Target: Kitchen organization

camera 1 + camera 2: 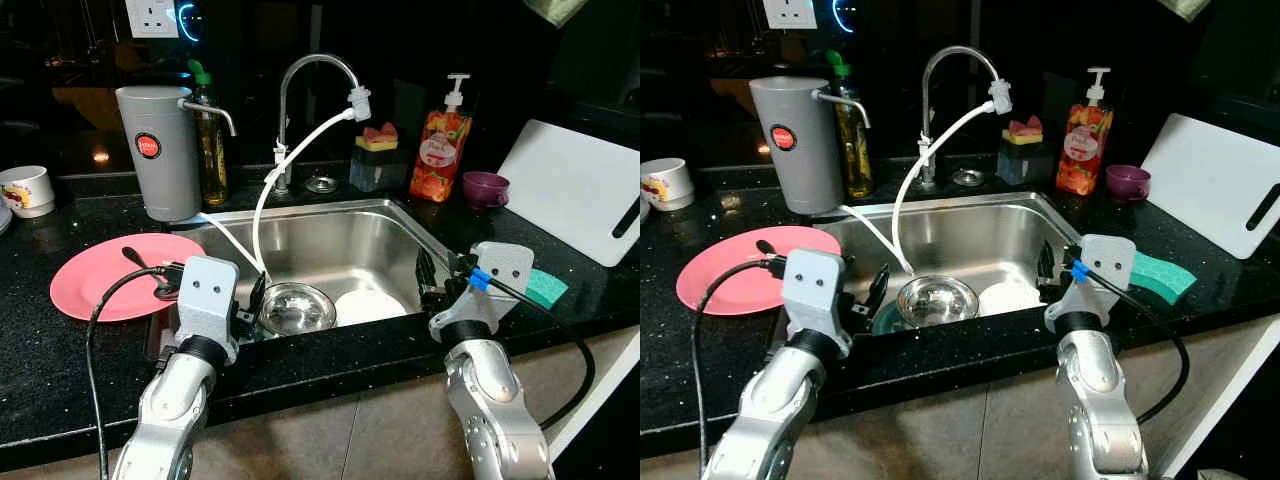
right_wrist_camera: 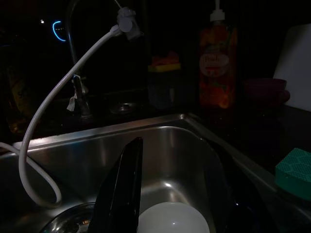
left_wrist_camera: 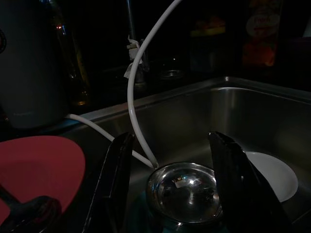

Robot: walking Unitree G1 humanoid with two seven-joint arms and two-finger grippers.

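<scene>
You have a black speckled stone counter (image 1: 60,350) before you, with a rectangular stainless steel sink (image 1: 330,245) sunk into it. Your left arm reaches forward over the sink's near left edge; its left gripper (image 3: 172,191) hangs with both black fingers spread wide, framing a shiny round steel bowl (image 1: 296,307) on the sink floor without touching it. Your right arm bends in at the near right edge; the right gripper (image 2: 182,194) points into the basin above a round white dish (image 1: 369,306) that lies just beside the bowl, fingers parted and holding nothing. A white rectangular cutting board (image 1: 580,190) leans at the far right. A flat round pink plate (image 1: 110,275) lies left of the sink, with a dark utensil on it. A tall grey cylindrical canister (image 1: 155,150) stands behind it. A thin white hose (image 1: 262,200) curves from the chrome gooseneck tap (image 1: 315,65) into the basin. A green textured sponge (image 1: 546,287) rests by your right wrist.
</scene>
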